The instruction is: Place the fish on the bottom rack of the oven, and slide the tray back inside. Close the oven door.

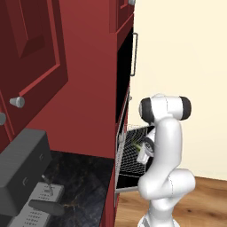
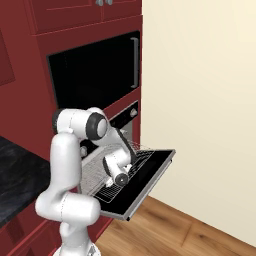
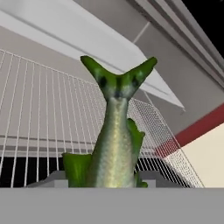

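The fish [image 3: 114,144], greenish with a forked tail pointing away from the hand, rises from the bottom of the hand view with the wire grid of the bottom rack [image 3: 39,100] just beyond it. My gripper [image 1: 144,150] is shut on the fish [image 1: 145,145], and the fish hides its fingertips. The rack [image 2: 95,175] is pulled out over the oven door [image 2: 150,175], which lies dropped open and flat. The hand hangs low over the rack's middle. The oven's control strip with its round knob [image 2: 132,112] sits above the rack.
A black-glass appliance with a vertical handle [image 2: 95,70] is built in above the oven. A dark stone counter [image 1: 84,177] with a grey machine [image 1: 22,168] lies to the left. Cream wall and wooden floor [image 2: 200,235] are on the right of the open door.
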{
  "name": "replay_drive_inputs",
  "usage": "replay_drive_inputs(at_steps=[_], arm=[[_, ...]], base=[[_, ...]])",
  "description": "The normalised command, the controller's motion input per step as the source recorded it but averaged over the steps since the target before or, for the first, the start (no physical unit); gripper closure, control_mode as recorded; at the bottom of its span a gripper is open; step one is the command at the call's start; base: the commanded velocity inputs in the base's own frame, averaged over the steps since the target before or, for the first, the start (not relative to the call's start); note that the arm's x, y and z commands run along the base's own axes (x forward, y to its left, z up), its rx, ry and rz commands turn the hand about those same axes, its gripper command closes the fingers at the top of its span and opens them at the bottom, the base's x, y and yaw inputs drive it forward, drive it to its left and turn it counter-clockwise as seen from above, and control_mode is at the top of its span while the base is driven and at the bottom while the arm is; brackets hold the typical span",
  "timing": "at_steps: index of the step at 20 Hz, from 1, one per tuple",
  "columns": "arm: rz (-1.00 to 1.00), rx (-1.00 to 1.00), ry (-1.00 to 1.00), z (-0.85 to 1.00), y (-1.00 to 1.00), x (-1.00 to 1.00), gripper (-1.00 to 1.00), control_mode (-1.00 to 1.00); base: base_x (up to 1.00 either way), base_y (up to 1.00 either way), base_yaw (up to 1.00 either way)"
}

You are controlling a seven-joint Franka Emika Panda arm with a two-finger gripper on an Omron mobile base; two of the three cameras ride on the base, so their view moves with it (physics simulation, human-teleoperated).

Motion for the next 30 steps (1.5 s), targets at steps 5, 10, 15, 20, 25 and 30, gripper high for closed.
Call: replay_drive_inputs(at_steps=[5,10,15,20,25,30], arm=[[0.07,0.0,0.02,-0.29,0.0,0.65,1.0,-1.0],[0.06,-0.01,0.0,-0.51,0.07,0.51,1.0,-1.0],[0.04,-0.04,0.0,-0.6,0.28,0.41,1.0,-1.0],[0.01,-0.03,0.0,-0.48,0.21,0.45,1.0,-1.0],[0.0,-0.04,0.03,-0.26,-0.23,0.06,-1.0,-1.0],[0.0,0.0,0.02,-0.12,-0.97,-0.24,-1.0,-1.0]], base=[[0.0,0.0,0.0],[0.0,0.0,0.0],[0.0,0.0,0.0],[0.0,0.0,0.0],[0.0,0.0,0.0],[0.0,0.0,0.0]])
